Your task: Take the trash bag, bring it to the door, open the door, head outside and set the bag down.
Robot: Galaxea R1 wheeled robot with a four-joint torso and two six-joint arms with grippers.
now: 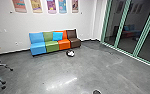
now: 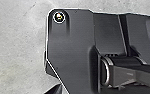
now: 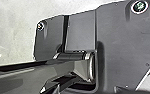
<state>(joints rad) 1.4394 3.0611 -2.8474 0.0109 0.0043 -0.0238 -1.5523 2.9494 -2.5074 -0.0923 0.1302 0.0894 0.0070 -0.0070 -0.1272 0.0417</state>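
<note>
Pretty sure that's the bag (image 1: 70, 53), the dark and white lump on the floor (image 1: 58, 71) just in front of the sofa's (image 1: 51, 45) orange seat. Blue pillow (image 1: 57, 36) up on the sofa. Can't tell if either gripper's open or closed, sorry.

No text, label, brand, number or sign can be read, including on the posters (image 1: 51, 6) along the wall (image 1: 48, 22).
</note>
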